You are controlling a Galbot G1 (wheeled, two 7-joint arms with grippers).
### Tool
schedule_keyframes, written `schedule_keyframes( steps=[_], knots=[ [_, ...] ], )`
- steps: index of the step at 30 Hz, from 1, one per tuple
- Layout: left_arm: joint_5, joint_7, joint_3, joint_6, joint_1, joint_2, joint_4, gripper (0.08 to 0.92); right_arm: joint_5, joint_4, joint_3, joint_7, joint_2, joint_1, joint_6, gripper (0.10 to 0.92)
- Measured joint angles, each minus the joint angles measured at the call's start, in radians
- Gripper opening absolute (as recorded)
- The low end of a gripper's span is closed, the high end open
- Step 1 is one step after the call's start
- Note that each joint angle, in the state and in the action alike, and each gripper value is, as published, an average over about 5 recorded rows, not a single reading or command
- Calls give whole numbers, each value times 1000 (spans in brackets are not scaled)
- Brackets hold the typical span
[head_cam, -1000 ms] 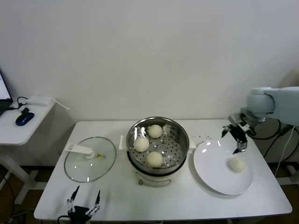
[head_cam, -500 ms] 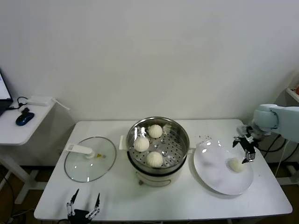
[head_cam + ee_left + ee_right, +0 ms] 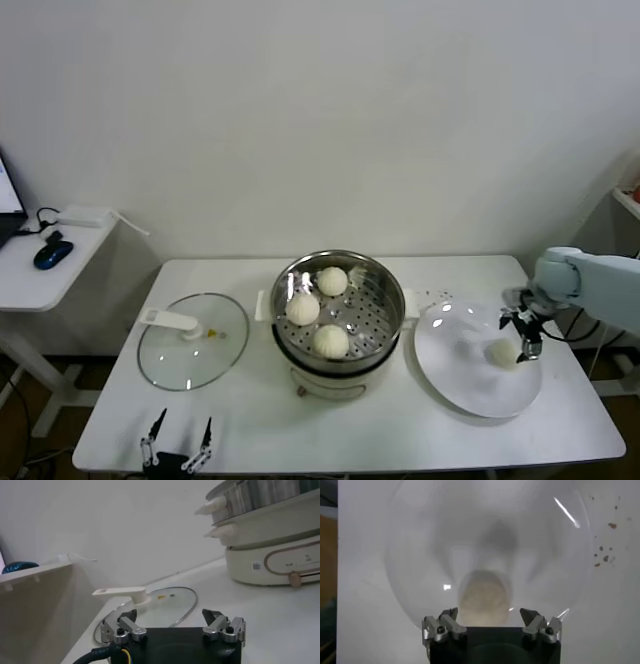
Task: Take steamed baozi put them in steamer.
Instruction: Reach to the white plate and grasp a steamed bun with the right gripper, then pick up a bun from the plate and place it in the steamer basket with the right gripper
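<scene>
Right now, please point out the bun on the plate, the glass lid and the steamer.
bun on the plate (image 3: pixel 502 353): head view, middle of its dome.
glass lid (image 3: pixel 205 352): head view, clear glass beside the white handle.
steamer (image 3: pixel 384 283): head view, far-right steel rim.

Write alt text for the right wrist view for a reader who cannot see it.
The right end effector, jaws open, hovers over a single cream baozi on a white plate. The plate rests on a white table with a few dark crumbs scattered beside it.
</scene>
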State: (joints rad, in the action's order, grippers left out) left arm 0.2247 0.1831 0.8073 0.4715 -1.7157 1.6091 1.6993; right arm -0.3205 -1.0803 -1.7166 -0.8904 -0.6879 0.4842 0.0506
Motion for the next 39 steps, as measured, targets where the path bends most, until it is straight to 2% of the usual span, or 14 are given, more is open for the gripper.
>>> schedule_keyframes(
  steps=[6,16,22,32,39],
  knots=[
    [4,-1,1,1,1,0,-4,823,19,22,45,-1,-2,-49,3,821],
    [4,-2,1,0,1,-2,2,823,25,17,70,-5,2,-69,13,703],
    [3,-3,-1,1,0,-3,9,823,14,-8,45,-14,11,-39,21,671],
    [-1,-3,-8,2,2,-4,20,823,-38,-105,-74,-40,18,123,34,648],
    [-2,-2,-12,-2,5,-10,26,823,-133,-211,-211,-71,-26,338,46,645]
  ],
)
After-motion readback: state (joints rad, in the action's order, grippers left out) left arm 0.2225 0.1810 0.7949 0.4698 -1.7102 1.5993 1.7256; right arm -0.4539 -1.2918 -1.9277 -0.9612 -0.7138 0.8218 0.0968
